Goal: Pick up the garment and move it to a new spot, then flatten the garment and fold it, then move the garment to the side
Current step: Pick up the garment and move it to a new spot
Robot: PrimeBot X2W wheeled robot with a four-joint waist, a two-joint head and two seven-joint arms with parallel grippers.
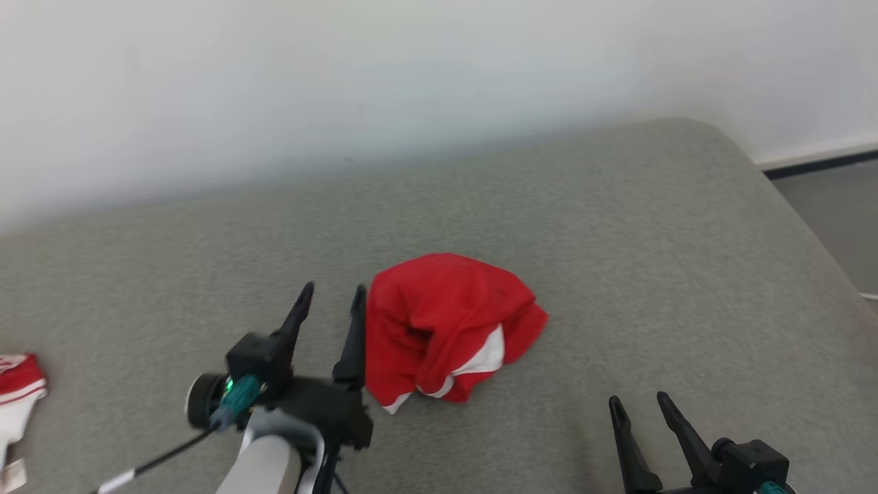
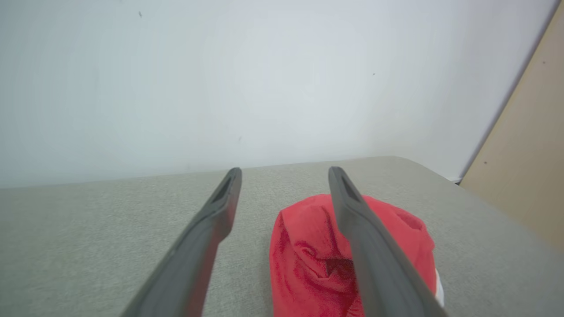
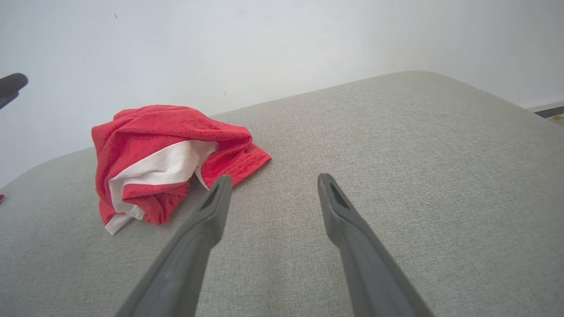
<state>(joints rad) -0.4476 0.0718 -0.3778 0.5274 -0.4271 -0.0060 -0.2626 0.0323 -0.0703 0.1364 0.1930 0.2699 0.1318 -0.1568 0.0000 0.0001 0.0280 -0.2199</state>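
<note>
Gaping empty, left tool (image 1: 334, 288) hovers beside crumpled garment (image 1: 446, 322)

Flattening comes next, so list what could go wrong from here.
1. The garment lies in a bunched heap; the open left tool beside it may pinch several layers at once.
2. The right tool hangs apart from the heap; a one-sided pull may just drag it.
3. Another red and white cloth lies at the left edge; moving the garment aside could mix them.
</note>
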